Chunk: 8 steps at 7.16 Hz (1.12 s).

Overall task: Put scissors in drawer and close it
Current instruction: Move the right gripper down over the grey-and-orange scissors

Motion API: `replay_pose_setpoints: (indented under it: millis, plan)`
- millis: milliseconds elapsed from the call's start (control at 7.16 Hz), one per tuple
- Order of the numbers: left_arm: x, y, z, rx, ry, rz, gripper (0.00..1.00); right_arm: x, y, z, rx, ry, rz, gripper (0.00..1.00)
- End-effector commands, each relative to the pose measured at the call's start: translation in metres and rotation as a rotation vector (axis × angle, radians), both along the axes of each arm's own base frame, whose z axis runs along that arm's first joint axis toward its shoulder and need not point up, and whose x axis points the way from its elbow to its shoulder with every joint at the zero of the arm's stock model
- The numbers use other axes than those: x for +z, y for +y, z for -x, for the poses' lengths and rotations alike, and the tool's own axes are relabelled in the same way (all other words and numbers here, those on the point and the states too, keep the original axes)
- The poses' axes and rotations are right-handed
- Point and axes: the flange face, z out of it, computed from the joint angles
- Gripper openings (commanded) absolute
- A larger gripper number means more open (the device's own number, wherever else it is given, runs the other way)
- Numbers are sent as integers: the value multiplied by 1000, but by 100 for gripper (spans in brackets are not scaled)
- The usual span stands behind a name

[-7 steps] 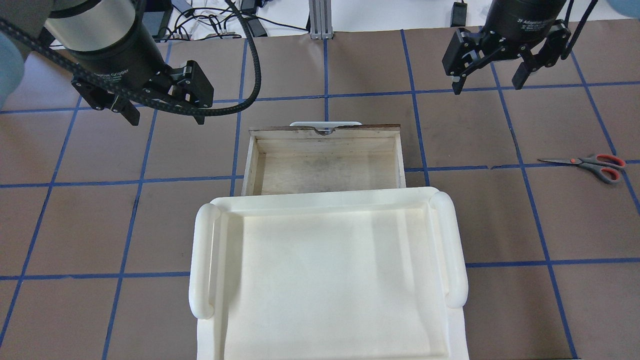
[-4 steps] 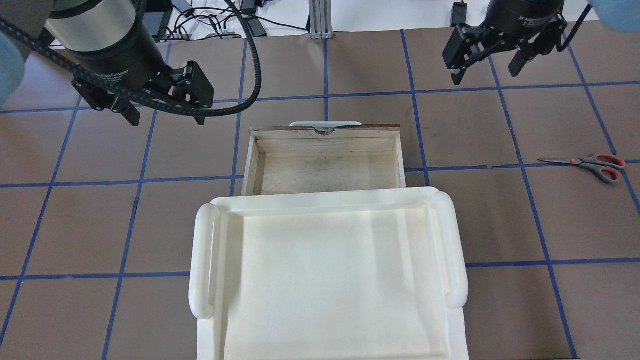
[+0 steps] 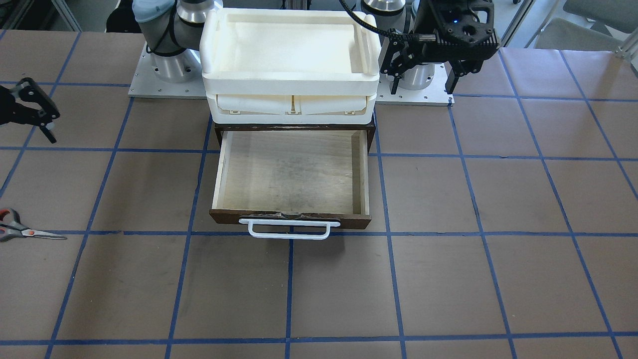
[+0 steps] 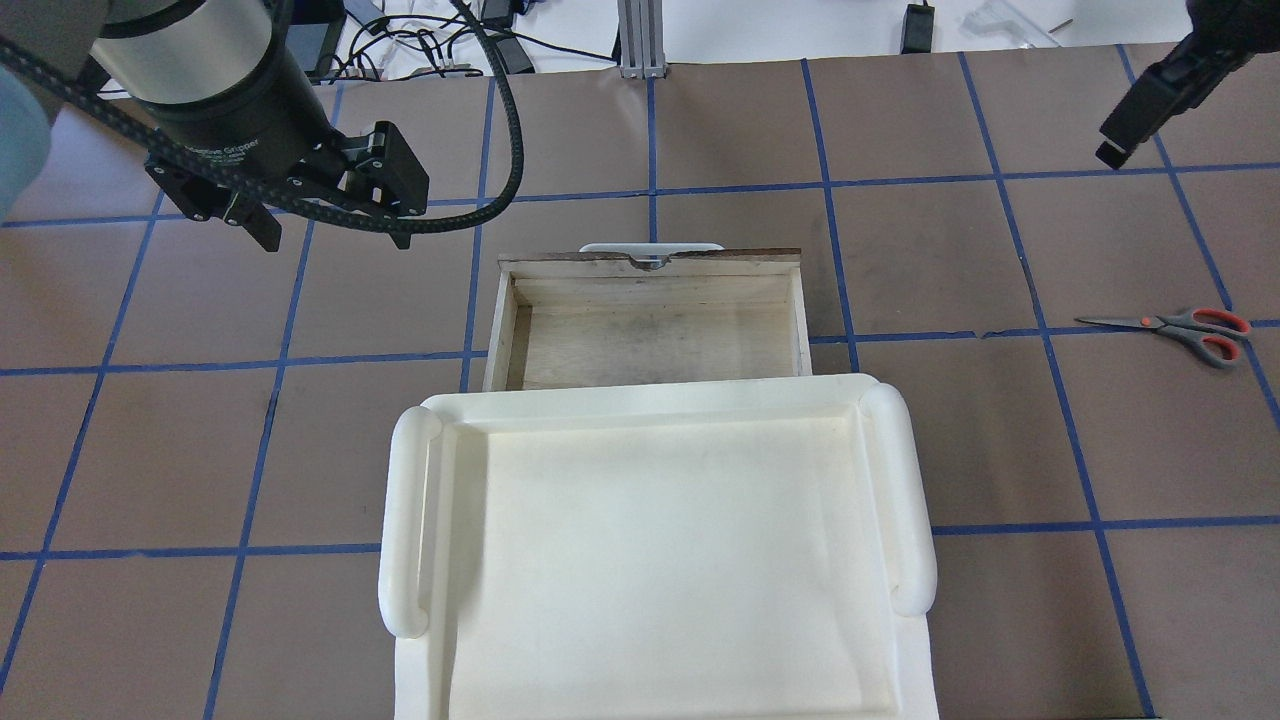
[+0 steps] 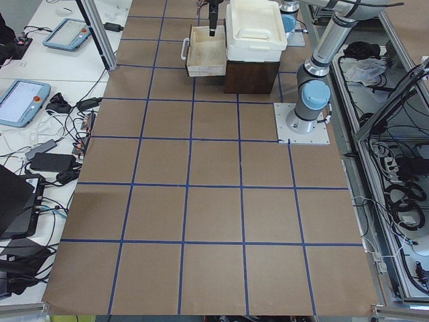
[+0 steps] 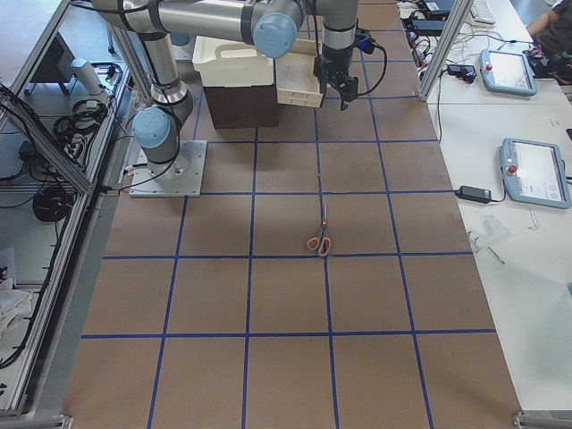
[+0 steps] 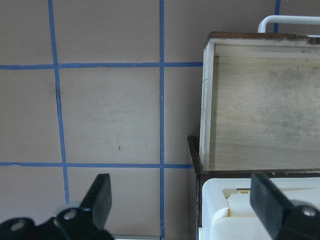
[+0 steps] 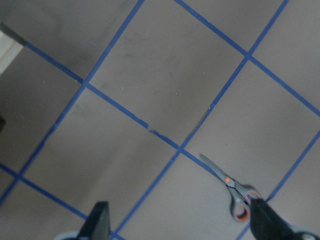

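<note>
Overhead exterior: scissors (image 4: 1170, 325) grey-handled, orange-lined loops, blades shut; left claw (image 4: 333, 228), right claw (image 8: 182, 222) spread

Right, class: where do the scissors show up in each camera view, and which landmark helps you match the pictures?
Front-facing: scissors at the far left edge.
Overhead: scissors at the far right, mid-height.
Exterior left: scissors partly in view at the top edge.
Exterior right: scissors near the centre.
Left wrist: not in it.
Right wrist: scissors at lower right.
Landmark: the open drawer; the scissors lie along a blue tape line off to its side.
</note>
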Motion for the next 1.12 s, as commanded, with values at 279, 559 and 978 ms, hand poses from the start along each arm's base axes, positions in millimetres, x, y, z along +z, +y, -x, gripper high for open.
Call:
replay_pose_setpoints:
  millis: [279, 559, 978]
  plan:
    - [-3, 1, 3, -5, -2, -5, 100, -129, -21, 164, 490, -69, -39, 100]
    - [-2, 2, 4, -2, 1, -4, 100, -195, -37, 213, 618, -86, -29, 100]
    - [-2, 3, 4, -2, 0, -3, 100, -262, -26, 215, 750, -38, -10, 100]
